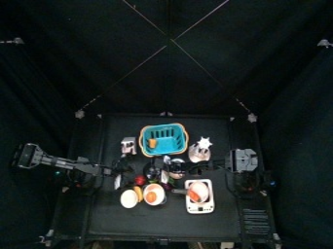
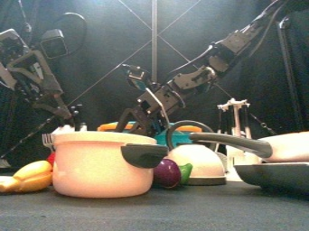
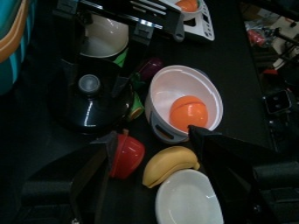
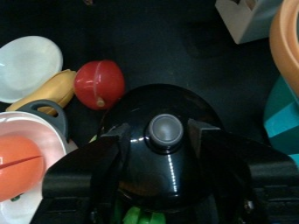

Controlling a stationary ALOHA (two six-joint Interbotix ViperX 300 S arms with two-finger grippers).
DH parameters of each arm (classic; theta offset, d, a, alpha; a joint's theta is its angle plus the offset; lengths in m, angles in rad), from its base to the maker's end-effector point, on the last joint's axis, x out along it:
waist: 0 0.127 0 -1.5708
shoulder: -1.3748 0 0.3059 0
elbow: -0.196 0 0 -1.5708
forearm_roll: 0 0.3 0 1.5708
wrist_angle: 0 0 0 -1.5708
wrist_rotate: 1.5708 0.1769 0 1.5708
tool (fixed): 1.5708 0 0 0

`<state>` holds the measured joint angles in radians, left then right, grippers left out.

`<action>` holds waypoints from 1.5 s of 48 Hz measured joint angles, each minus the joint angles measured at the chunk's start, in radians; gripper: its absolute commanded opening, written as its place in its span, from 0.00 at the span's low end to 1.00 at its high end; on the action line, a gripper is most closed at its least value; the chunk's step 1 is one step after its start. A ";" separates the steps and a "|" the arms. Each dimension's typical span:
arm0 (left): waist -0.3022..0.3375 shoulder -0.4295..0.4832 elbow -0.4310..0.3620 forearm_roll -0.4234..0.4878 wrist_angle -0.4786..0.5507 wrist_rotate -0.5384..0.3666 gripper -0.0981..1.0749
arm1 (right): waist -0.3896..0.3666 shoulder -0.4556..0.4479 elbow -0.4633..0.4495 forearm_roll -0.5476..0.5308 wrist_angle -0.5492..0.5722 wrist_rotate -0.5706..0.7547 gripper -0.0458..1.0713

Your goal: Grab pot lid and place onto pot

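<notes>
The black surface (image 1: 97,209) is pretty crowded, with a blue basket (image 1: 163,139) parked toward the back middle. The left arm (image 1: 53,160) is reached in from the left side, and the right arm (image 2: 223,50) is stretched in from the right, down across the middle.

The white pot (image 3: 176,83) is seen sitting uncovered with something orange (image 3: 190,112) inside it. Right beside it on the surface lies the black lid (image 4: 163,171), not yet placed on the pot. A white plate (image 3: 187,197), a banana (image 3: 170,164) and a red round thing (image 3: 126,153) are grouped close by, on the pot's near side from the left wrist view.

The right gripper (image 4: 162,131) is hung right over the lid, jaws spread wide, one on each side of the small grey knob (image 4: 163,129). Whether the jaws are touching the lid can't be told, and nothing is pinched. The left gripper (image 3: 158,136) is spread apart too, with nothing held, above the banana and the red thing.
</notes>
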<state>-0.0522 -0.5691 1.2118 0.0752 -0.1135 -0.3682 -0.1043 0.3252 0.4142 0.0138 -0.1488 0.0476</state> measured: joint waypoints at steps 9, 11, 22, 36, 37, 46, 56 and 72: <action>0.000 0.000 0.000 0.000 0.002 0.000 0.92 | -0.002 0.003 0.000 -0.002 0.003 0.000 0.73; 0.000 0.000 0.000 0.000 0.000 0.000 0.92 | -0.003 0.002 0.000 -0.002 0.003 0.000 0.71; 0.000 0.000 0.000 -0.005 0.002 0.000 0.92 | -0.005 0.002 0.000 -0.005 0.003 -0.002 0.62; 0.000 -0.006 0.000 -0.006 0.009 0.002 0.92 | -0.006 0.003 0.000 -0.009 0.003 -0.003 0.60; 0.000 -0.009 0.000 -0.006 0.009 0.003 0.92 | -0.006 0.002 -0.002 -0.011 0.003 -0.003 0.60; -0.002 -0.048 0.009 -0.006 0.009 0.003 0.92 | -0.006 0.002 0.000 -0.040 0.002 -0.002 0.60; 0.005 -0.106 0.017 -0.023 0.009 0.000 0.92 | -0.006 0.002 0.000 -0.080 -0.005 -0.003 0.60; 0.023 -0.137 0.035 -0.043 0.009 0.000 0.92 | -0.008 -0.077 0.043 -0.100 -0.037 0.000 0.60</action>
<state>-0.0291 -0.7056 1.2471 0.0322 -0.1043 -0.3682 -0.1120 0.2485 0.4571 -0.0859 -0.1856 0.0476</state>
